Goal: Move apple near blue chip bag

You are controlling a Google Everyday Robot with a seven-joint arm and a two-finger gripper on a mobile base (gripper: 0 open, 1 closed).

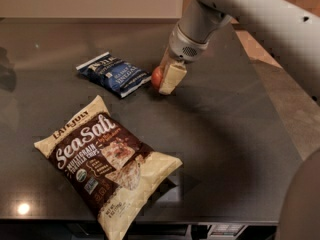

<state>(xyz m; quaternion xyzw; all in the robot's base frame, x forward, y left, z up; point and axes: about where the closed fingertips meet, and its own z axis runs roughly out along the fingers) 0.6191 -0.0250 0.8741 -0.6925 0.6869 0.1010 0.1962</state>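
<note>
The apple (157, 77) is small and red, mostly hidden behind my gripper's cream fingers (171, 78). My gripper (165, 79) is shut on the apple and holds it low over the dark table, just right of the blue chip bag (114, 74). The bag is flat, dark blue with white edges and lettering, and lies at the left of the apple, no gap showing between its right corner and the apple.
A larger brown-and-cream "Sea Salt" bag (106, 162) lies at the front left of the dark table (225, 134). The table's front edge runs along the bottom; its right edge slants past the arm (260, 14).
</note>
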